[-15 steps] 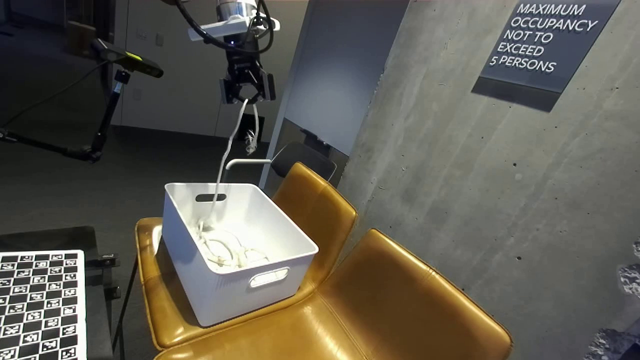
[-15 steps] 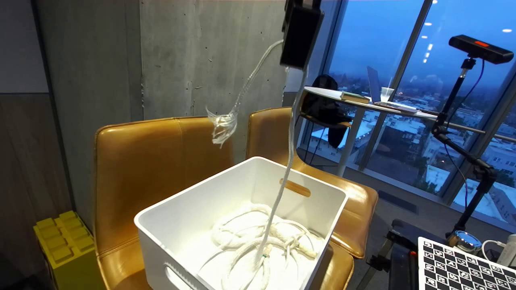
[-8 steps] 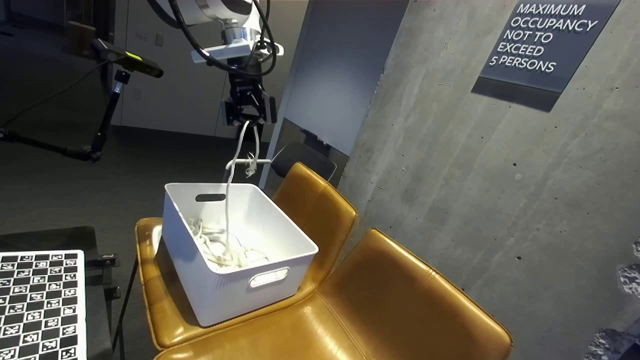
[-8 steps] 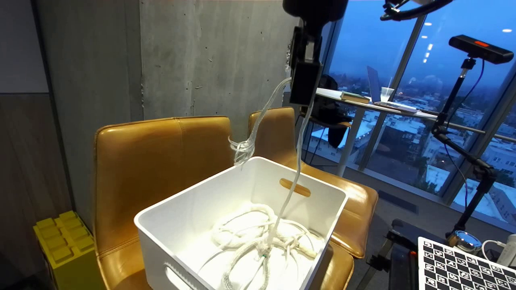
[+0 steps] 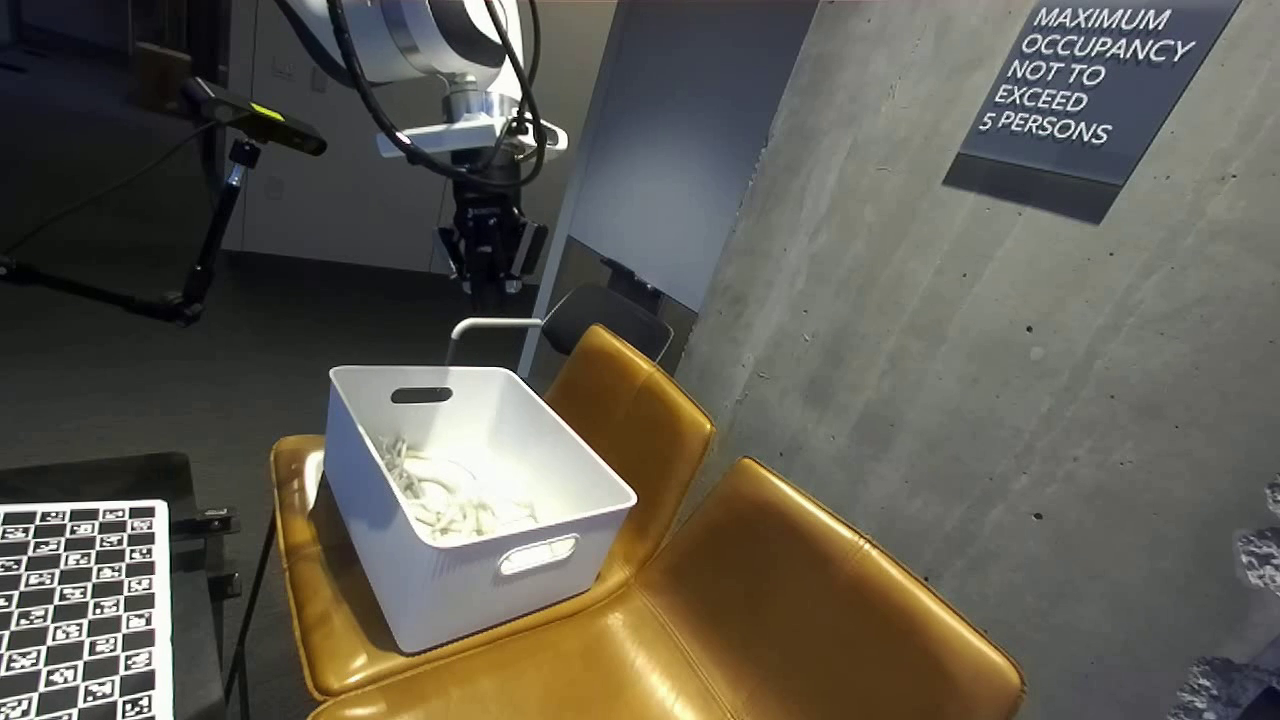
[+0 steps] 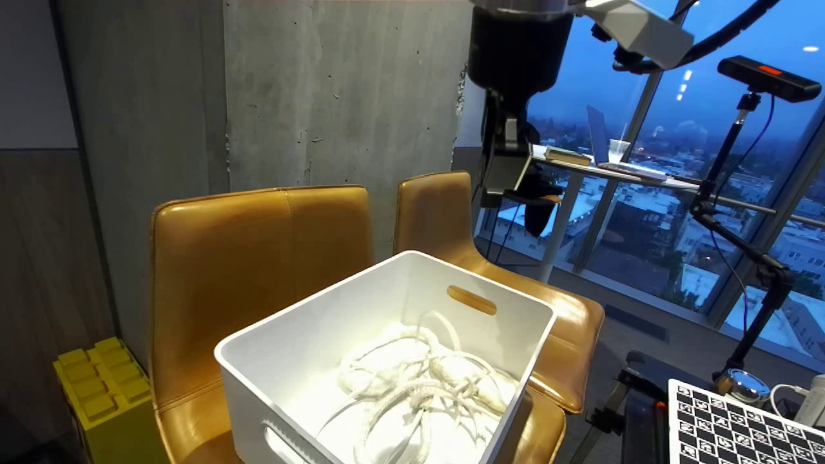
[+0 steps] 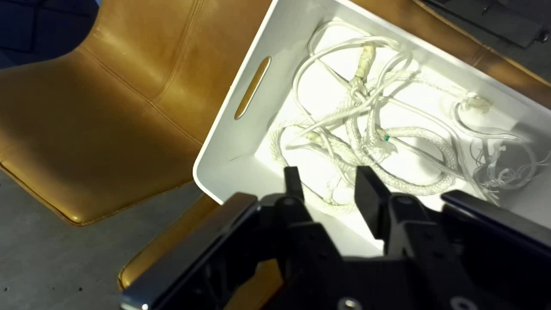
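My black gripper [image 7: 328, 174] is open, with a gap between its fingertips and nothing held. It hangs pointing down above the white bin [image 5: 470, 600], near its far side in an exterior view [image 5: 488, 283]. White rope [image 7: 424, 189] lies in loose loops on the bin's floor, well below the fingers; thick braided lengths and thinner cords cross each other. A frayed end [image 7: 508, 176] rests by the bin wall at the right of the wrist view. Both exterior views show the rope pile, with bright glare washing out part of it.
The bin stands on a tan leather chair [image 5: 300, 560], with another tan chair [image 5: 830, 590] beside it. Around are a concrete wall [image 5: 900, 380], a camera on a stand [image 6: 770, 77], a checkered board [image 5: 80, 610], a yellow block-shaped box [image 6: 106, 393] and a table with a laptop [image 6: 598, 135].
My gripper has come down and opened. The rope that hung from it, with its frayed end, has dropped and now lies wholly inside the bin.
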You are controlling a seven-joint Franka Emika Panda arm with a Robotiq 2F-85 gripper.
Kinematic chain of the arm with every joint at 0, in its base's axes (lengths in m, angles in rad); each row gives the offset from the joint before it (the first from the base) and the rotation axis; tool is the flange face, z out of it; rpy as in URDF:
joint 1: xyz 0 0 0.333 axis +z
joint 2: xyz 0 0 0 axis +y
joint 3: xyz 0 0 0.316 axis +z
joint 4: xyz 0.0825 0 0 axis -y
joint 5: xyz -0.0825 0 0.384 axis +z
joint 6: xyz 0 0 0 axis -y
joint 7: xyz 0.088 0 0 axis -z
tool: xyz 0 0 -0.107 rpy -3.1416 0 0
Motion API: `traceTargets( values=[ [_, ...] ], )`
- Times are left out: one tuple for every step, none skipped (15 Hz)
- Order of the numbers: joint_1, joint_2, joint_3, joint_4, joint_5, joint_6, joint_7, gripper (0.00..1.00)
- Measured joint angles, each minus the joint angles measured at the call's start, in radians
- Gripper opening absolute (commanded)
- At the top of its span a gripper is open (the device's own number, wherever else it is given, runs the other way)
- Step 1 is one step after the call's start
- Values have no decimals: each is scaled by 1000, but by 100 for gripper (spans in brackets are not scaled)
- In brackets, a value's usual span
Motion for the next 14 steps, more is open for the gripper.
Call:
traceTargets(
  values=[
    [-4,0,-2,-7,0,0,0,75],
    [-8,0,-5,-14,0,0,0,84],
    [-12,0,-7,-21,0,1,0,90],
    [-17,-1,-8,-31,0,6,0,99],
    [-24,-2,-8,-42,1,20,-3,100],
    [-31,-6,-9,-57,3,45,-6,100],
    [-40,-12,-10,-72,8,78,-14,100],
    [-50,-21,-11,-88,21,116,-30,100],
    [-62,-32,-12,-105,40,156,-56,100],
    [-75,-46,-13,-122,74,191,-93,100],
    [-88,-61,-13,-137,121,218,-139,100],
    [-101,-77,-14,-150,178,238,-190,100],
    [-112,-91,-15,-159,237,246,-239,100],
    [-122,-105,-17,-163,300,247,-286,100]
  ],
)
